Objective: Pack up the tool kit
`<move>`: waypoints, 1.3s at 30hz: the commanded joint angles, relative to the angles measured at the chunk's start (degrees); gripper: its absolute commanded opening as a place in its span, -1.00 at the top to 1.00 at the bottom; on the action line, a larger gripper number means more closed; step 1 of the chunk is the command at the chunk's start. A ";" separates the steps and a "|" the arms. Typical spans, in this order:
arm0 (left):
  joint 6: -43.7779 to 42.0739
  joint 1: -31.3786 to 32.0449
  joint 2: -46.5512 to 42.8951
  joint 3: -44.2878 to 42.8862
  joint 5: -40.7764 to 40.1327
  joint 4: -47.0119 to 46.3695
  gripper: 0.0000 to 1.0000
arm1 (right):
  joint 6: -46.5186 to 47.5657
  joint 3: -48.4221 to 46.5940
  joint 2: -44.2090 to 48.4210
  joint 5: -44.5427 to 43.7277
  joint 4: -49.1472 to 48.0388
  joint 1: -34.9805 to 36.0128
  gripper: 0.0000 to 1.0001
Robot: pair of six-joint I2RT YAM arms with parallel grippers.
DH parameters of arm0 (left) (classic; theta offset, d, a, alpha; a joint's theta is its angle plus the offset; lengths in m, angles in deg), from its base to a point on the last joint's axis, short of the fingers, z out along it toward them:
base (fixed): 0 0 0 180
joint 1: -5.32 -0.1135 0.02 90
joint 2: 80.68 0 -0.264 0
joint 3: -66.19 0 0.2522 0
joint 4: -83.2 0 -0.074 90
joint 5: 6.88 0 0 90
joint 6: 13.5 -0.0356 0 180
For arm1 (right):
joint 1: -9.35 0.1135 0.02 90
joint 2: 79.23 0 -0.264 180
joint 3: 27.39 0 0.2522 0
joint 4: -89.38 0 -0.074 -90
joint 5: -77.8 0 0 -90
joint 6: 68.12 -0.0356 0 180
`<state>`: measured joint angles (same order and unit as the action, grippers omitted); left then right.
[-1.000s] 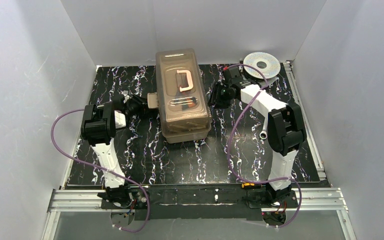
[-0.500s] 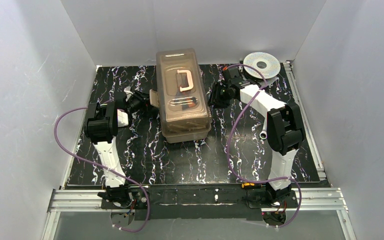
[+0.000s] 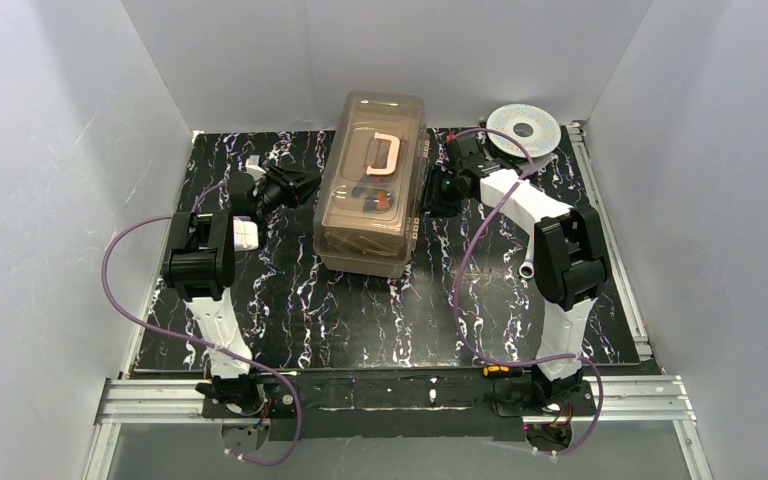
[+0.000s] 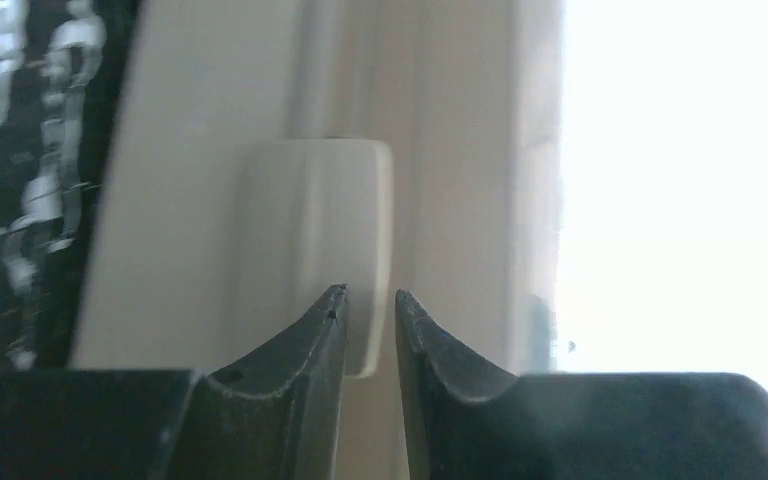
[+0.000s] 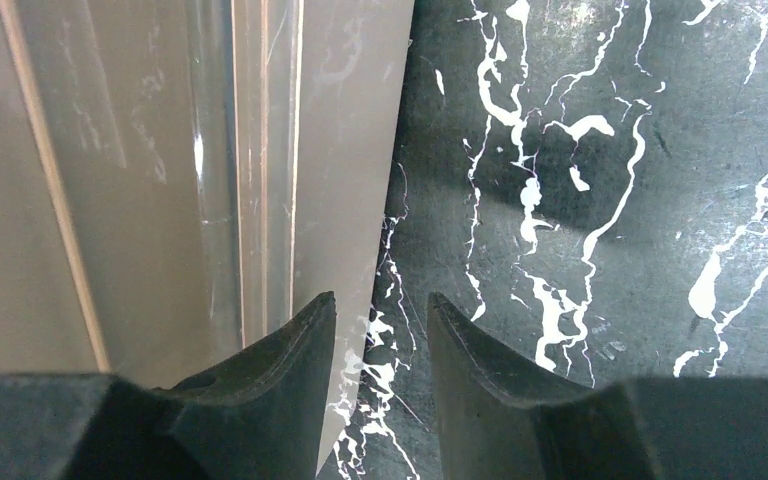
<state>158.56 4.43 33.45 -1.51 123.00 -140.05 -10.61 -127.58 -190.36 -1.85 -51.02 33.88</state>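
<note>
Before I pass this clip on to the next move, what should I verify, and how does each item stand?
1. Smoky translucent lid down on the large taupe plastic toolbox: ok.
2. Left fingers at the cream side latch: ok.
3. Latch fastened: cannot tell.
4. Right fingers narrowly apart, empty, beside the toolbox wall: ok.
5. Round silver wire spool apart from the toolbox: ok.

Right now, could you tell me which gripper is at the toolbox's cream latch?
The left gripper: the cream latch sits at its fingertips. The right gripper faces only the toolbox wall and black table.
</note>
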 commanded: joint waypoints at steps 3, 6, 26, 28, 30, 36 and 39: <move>12.80 1.71 3.04 -1.12 6.66 -20.04 0.54 | -0.38 -0.39 -0.11 2.25 -3.09 1.57 0.05; 11.62 1.43 3.63 -0.78 7.05 -17.56 0.54 | -0.72 -0.63 0.09 1.05 -2.82 1.57 0.02; -21.77 5.07 -38.57 18.70 -8.70 29.57 0.40 | -1.05 2.14 10.58 -1.61 -2.19 -5.55 0.08; -17.84 1.24 -35.72 20.29 -6.00 23.80 0.43 | -1.08 2.15 10.51 -1.43 -2.20 -5.55 0.07; -16.73 -2.08 -33.01 20.64 -5.18 21.10 0.43 | -1.02 2.02 10.44 -1.52 -2.29 -5.55 0.08; -12.49 -2.56 -19.12 17.80 -2.94 11.22 0.45 | -1.00 1.49 9.75 -2.00 -2.42 -5.55 0.08; -9.44 -2.49 -10.55 13.79 -0.08 7.18 0.45 | -1.08 1.04 8.92 -1.83 -2.56 -5.55 0.08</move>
<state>144.64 1.72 15.61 16.94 117.93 -124.64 -12.12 -123.43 -180.96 -5.17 -52.98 27.26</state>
